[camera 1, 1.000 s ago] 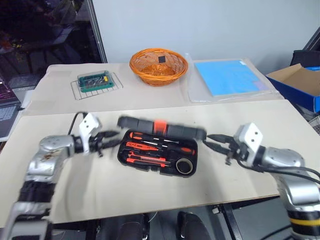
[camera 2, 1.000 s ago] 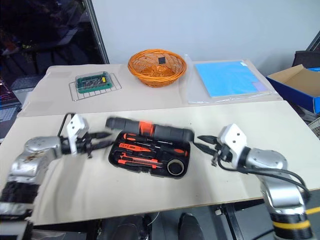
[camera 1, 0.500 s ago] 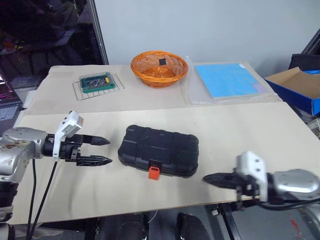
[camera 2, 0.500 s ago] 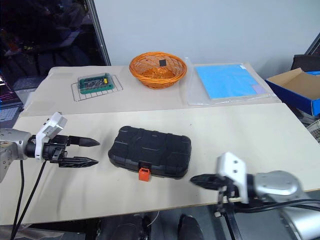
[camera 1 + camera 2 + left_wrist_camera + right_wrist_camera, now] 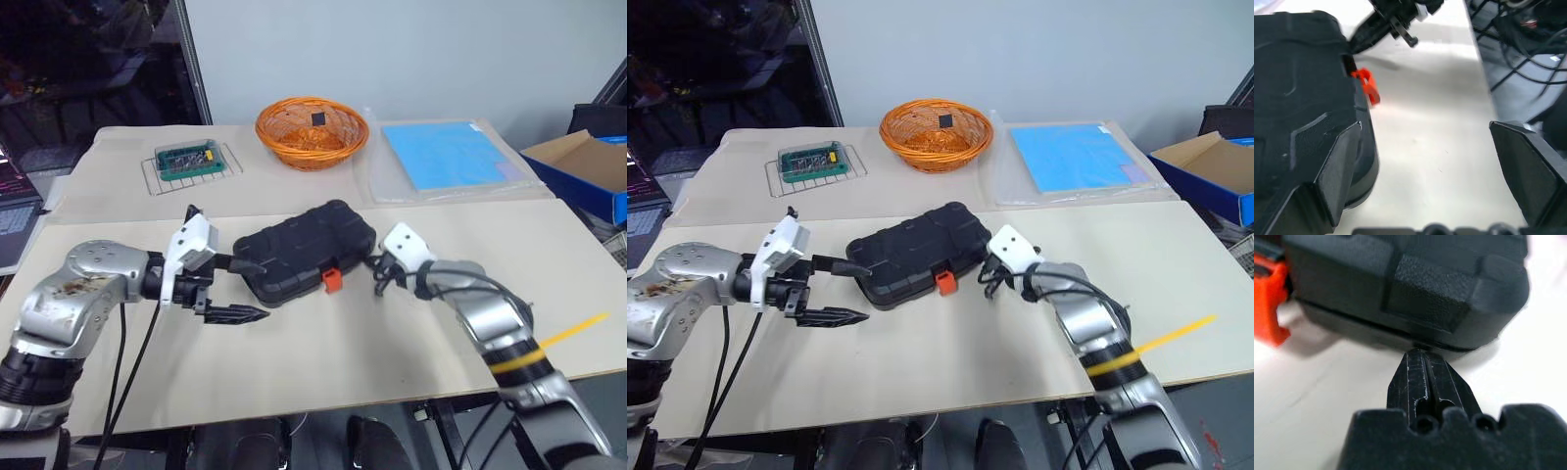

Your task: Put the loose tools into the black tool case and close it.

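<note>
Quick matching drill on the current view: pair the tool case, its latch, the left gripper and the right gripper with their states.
Things:
1. black moulded plastic tool case
2. orange latch
3. left gripper
4. right gripper

States:
A. fingers pressed together, tip at the case's lower edge
B. lid down, lying askew on the table
C. fingers spread wide, one over the case's end
D. sticking out, not yet snapped flat

Pairs: 1-B, 2-D, 3-C, 4-A

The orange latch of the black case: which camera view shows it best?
The left eye view shows the orange latch best: whole, on the front edge of the closed black tool case, hanging loose. The left wrist view shows it from the side, half hidden. The right wrist view cuts it off at the frame's edge.
</note>
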Available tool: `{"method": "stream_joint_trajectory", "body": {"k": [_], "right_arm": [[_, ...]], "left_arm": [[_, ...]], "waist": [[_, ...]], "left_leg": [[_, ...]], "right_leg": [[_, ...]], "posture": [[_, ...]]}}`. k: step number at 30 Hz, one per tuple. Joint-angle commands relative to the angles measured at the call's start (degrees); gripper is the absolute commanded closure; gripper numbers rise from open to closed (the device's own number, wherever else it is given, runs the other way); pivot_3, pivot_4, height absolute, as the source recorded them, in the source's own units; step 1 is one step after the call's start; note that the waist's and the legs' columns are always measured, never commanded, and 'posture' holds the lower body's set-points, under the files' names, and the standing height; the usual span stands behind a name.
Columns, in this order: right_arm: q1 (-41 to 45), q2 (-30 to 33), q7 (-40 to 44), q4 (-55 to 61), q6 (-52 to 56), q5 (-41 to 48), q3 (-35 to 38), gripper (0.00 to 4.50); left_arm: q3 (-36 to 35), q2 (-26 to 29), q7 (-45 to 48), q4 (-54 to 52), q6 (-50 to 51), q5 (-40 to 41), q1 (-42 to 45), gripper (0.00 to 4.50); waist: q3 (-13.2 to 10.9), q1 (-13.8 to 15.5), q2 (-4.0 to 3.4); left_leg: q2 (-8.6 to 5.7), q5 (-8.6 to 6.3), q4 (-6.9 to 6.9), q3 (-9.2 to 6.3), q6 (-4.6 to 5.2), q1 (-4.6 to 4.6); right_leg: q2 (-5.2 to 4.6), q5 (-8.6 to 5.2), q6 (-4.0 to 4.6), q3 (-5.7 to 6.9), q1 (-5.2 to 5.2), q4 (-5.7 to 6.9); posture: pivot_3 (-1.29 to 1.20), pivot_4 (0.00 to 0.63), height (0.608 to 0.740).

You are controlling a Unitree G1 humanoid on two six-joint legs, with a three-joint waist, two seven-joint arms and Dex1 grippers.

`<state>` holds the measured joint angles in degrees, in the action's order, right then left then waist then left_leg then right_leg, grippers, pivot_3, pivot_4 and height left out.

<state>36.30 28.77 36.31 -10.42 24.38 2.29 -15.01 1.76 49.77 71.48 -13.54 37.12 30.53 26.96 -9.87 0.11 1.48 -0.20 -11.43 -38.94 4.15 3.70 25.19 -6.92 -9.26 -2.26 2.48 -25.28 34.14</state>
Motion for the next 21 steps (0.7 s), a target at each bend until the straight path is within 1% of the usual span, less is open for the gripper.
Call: {"method": "stream_joint_trajectory", "body": {"k": [1, 2, 3, 4, 5, 6, 7, 8, 9, 10, 12, 13, 14, 15, 16, 17, 21], "right_arm": [[4.0, -0.2, 3.7, -3.4, -2.5, 1.4, 2.5, 4.47], [3.3, 0.3, 5.0, -1.6, -0.3, 2.9, 3.5, 4.20], [1.3, 1.4, 6.4, 2.9, 3.1, 5.1, 4.9, 3.86], [-0.1, 2.1, 7.3, 6.1, 5.5, 6.7, 5.9, 3.64], [-2.5, 2.8, 8.1, 11.4, 9.4, 9.5, 7.7, 3.30], [-4.4, 2.9, 8.0, 15.9, 12.8, 12.0, 9.5, 2.88], [-6.1, 2.7, 7.5, 19.8, 15.7, 14.0, 10.8, 2.62], [-7.5, 2.4, 7.0, 23.1, 18.0, 15.6, 11.7, 2.22], [-8.5, 1.2, 5.9, 25.5, 20.0, 17.2, 12.5, 1.84], [-9.1, 0.0, 4.5, 27.1, 21.5, 17.9, 12.7, 1.63], [-9.9, -2.1, 1.9, 28.6, 22.9, 17.5, 11.5, 0.88], [-10.1, -2.8, 0.9, 28.7, 23.1, 17.0, 11.0, 0.51], [-10.1, -3.7, -0.3, 28.5, 23.2, 16.5, 10.5, 0.20], [-10.0, -4.7, -1.5, 27.8, 22.8, 15.6, 9.3, 0.01], [-9.5, -6.3, -3.1, 26.7, 22.5, 15.0, 8.7, 0.01], [-9.2, -7.4, -4.2, 25.9, 22.4, 14.7, 8.3, 0.01], [-9.4, -9.7, -6.7, 23.5, 21.8, 12.9, 6.5, 0.01]], "left_arm": [[3.4, -3.1, -2.9, 1.7, -2.5, -3.7, 4.6, 0.00], [4.0, -3.6, -3.0, 2.0, -2.7, -4.2, 5.1, 0.00], [5.2, -4.4, -3.1, 2.2, -2.7, -4.7, 5.7, 0.00], [5.9, -4.9, -3.2, 2.3, -2.8, -5.1, 6.0, 0.00], [7.1, -5.3, -3.3, 2.4, -2.7, -5.8, 6.3, 0.00], [8.3, -5.6, -3.6, 2.9, -2.4, -6.6, 6.5, 0.00], [9.5, -5.9, -4.2, 3.6, -1.7, -7.6, 6.7, 0.00], [10.8, -5.9, -4.5, 4.6, -0.8, -8.7, 6.8, 0.00], [12.3, -5.7, -4.7, 5.7, -1.1, -10.5, 6.8, 0.00], [13.6, -5.6, -4.8, 6.5, -1.4, -11.9, 6.6, 0.00], [15.1, -5.6, -4.7, 7.5, -1.3, -13.3, 6.6, 0.00], [15.4, -5.7, -4.6, 7.7, -1.3, -13.7, 6.5, 0.00], [15.7, -5.8, -4.8, 8.1, -1.9, -14.4, 6.6, 0.00], [15.4, -6.1, -4.7, 8.2, -1.7, -14.1, 6.7, 0.00], [15.1, -6.2, -4.7, 8.2, -1.5, -14.1, 6.7, 0.00], [14.9, -6.3, -4.8, 8.2, -1.4, -14.0, 6.7, 0.00], [14.6, -6.1, -4.6, 8.2, -1.5, -14.1, 6.5, 0.00]], "waist": [[0.0, 0.1, 0.01], [0.0, 0.0, 0.01], [0.0, -0.1, 0.01], [0.0, 0.0, 0.01], [0.0, 0.2, 0.01], [0.0, 0.3, 0.01], [0.0, 0.4, 0.01], [0.0, 0.4, 0.01], [0.0, 0.2, 0.01], [0.0, 0.0, 0.01], [0.0, -0.1, 0.01], [0.0, -0.1, -0.02], [0.0, -0.1, -0.03], [0.1, -0.1, -0.04], [0.1, -0.1, -0.04], [0.1, -0.2, -0.04], [0.1, -0.3, -0.07]], "left_leg": [[-0.01, -0.01, -0.01, 0.00, 0.03, -0.01], [0.00, -0.03, 0.00, 0.00, 0.06, 0.01], [0.01, -0.10, 0.00, 0.00, 0.13, 0.01], [0.01, -0.16, 0.00, 0.02, 0.15, 0.01], [0.01, -0.21, 0.02, 0.01, 0.18, 0.03], [0.03, -0.31, 0.00, 0.01, 0.20, 0.04], [0.04, -0.34, 0.03, 0.01, 0.23, 0.04], [0.08, -0.40, 0.02, 0.01, 0.24, 0.07], [0.08, -0.42, 0.00, 0.02, 0.24, 0.07], [0.08, -0.42, -0.01, 0.03, 0.24, 0.07], [0.14, -0.43, -0.06, 0.03, 0.20, 0.00], [0.15, -0.41, -0.06, 0.03, 0.15, -0.11], [0.17, -0.40, -0.06, 0.02, 0.13, -0.18], [0.20, -0.37, -0.06, 0.02, 0.05, -0.31], [0.23, -0.44, -0.05, 0.02, -0.15, -0.42], [0.26, -0.55, -0.05, 0.02, -0.41, -0.50], [0.28, -0.53, -0.05, 0.03, -0.49, -0.54]], "right_leg": [[0.04, 0.06, -0.05, -0.02, 0.02, 0.01], [0.11, 0.10, 0.00, -0.04, 0.02, -0.04], [0.15, 0.26, 0.27, -0.08, 0.03, -0.05], [0.15, 0.26, 0.28, -0.12, 0.01, -0.05], [0.15, 0.25, 0.27, -0.12, 0.01, -0.04], [0.18, 0.23, 0.25, -0.12, 0.02, -0.03], [0.19, 0.23, 0.24, -0.11, 0.04, -0.01], [0.26, 0.23, 0.23, -0.12, 0.06, -0.01], [0.27, 0.23, 0.23, -0.12, 0.07, -0.03], [0.27, 0.22, 0.21, -0.15, 0.06, -0.05], [0.32, 0.18, 0.18, -0.18, 0.07, -0.11], [0.33, -0.06, -0.16, -0.20, 0.12, -0.08], [0.32, -0.10, -0.15, -0.21, 0.15, -0.07], [0.32, -0.15, -0.08, -0.21, 0.23, -0.05], [0.32, -0.29, 0.17, -0.22, 0.28, -0.04], [0.31, -0.29, 0.18, -0.22, 0.30, -0.03], [0.31, -0.24, 0.25, -0.25, 0.29, 0.03]], "posture": [[0.00, 0.150, 0.740], [0.00, 0.150, 0.740], [0.00, 0.150, 0.740], [0.00, 0.150, 0.740], [0.00, 0.150, 0.740], [0.00, 0.150, 0.740], [0.00, 0.150, 0.740], [0.00, 0.150, 0.740], [0.00, 0.150, 0.740], [0.00, 0.150, 0.740], [0.00, 0.150, 0.740], [0.00, 0.150, 0.740], [0.00, 0.150, 0.740], [0.00, 0.150, 0.740], [0.00, 0.150, 0.740], [0.00, 0.150, 0.740], [0.00, 0.150, 0.740]]}}
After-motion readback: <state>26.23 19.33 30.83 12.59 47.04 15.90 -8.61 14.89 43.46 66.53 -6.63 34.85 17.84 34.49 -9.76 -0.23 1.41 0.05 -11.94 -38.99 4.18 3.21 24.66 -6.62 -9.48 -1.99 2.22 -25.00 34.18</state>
